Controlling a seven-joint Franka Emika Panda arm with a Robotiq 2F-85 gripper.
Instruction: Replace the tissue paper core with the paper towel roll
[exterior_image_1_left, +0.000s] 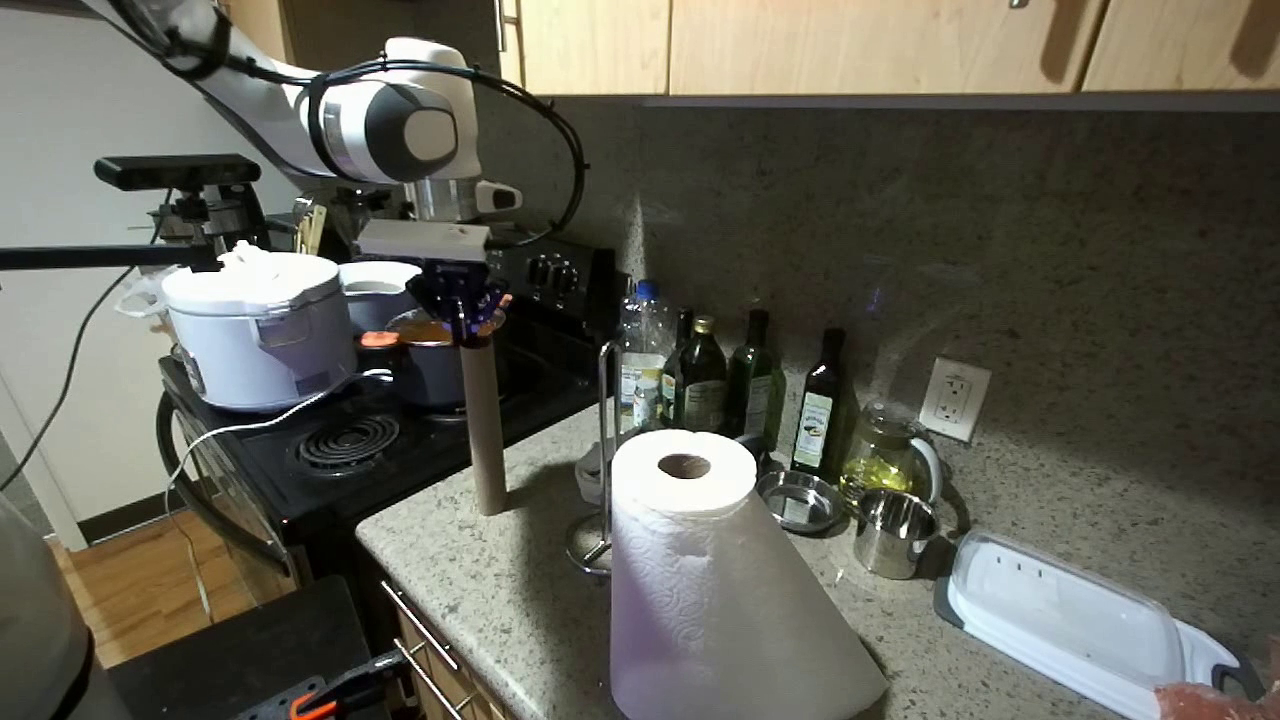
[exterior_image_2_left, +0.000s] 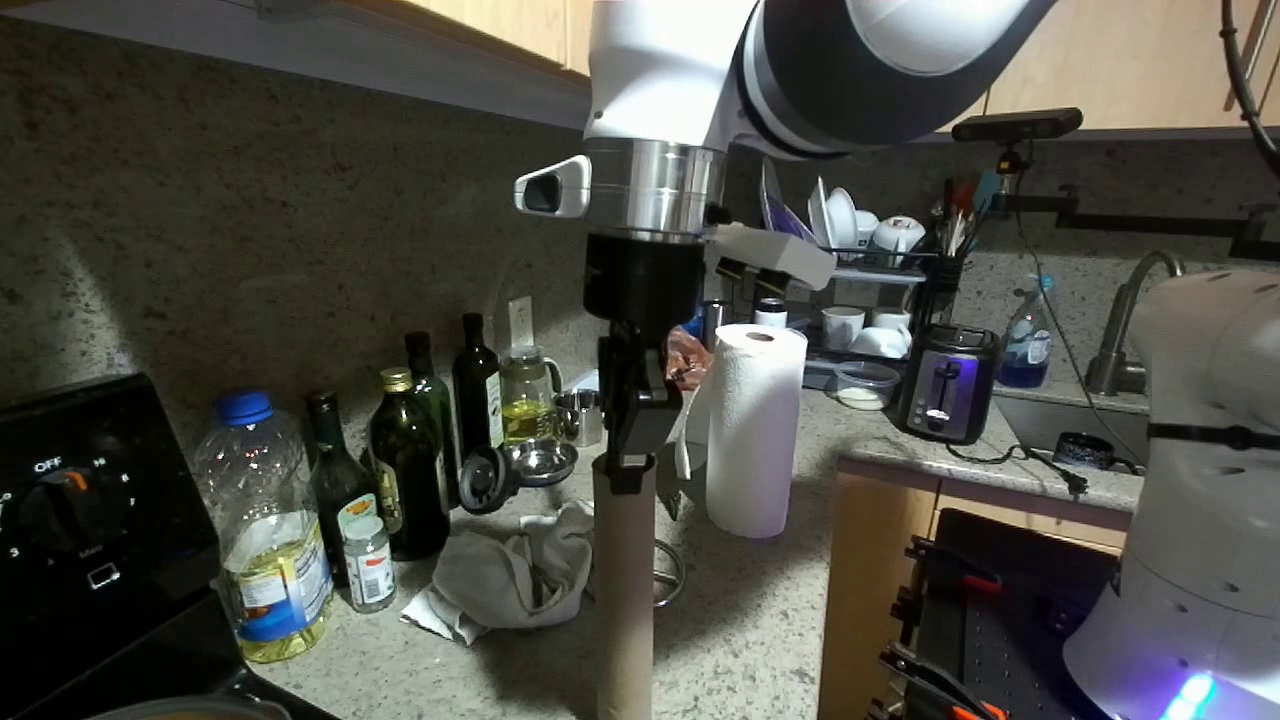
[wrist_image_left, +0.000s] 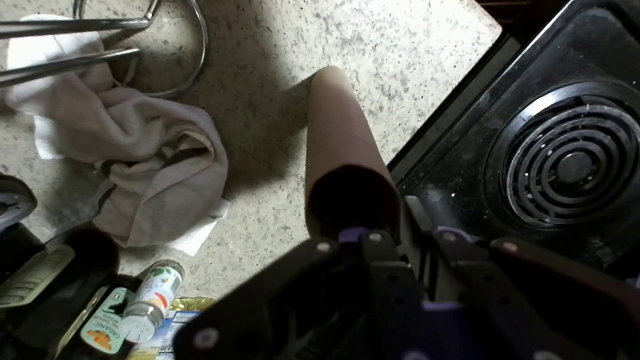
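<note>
The tissue paper core (exterior_image_1_left: 485, 430) is a slim grey-brown tube, upright with a slight tilt, its lower end at or just above the counter by the stove. It also shows in an exterior view (exterior_image_2_left: 625, 600) and the wrist view (wrist_image_left: 337, 120). My gripper (exterior_image_1_left: 470, 335) points down at its top rim, one finger inside the tube and one outside, opening around the wall; it shows in the wrist view too (wrist_image_left: 406, 225). The white paper towel roll (exterior_image_1_left: 665, 600) stands upright with its loose sheet trailing; it also shows in an exterior view (exterior_image_2_left: 755, 440). The bare metal rod holder (exterior_image_1_left: 605, 440) stands between core and roll.
A crumpled cloth (wrist_image_left: 165, 170) lies by the rod's round base. Several dark bottles (exterior_image_2_left: 405, 470) and a plastic oil bottle (exterior_image_2_left: 265, 540) line the wall. The stove (exterior_image_1_left: 350, 440) carries a white cooker (exterior_image_1_left: 255, 330) and pots. Cabinets (exterior_image_1_left: 870, 45) hang above. A white tray (exterior_image_1_left: 1070, 620) lies beyond the roll.
</note>
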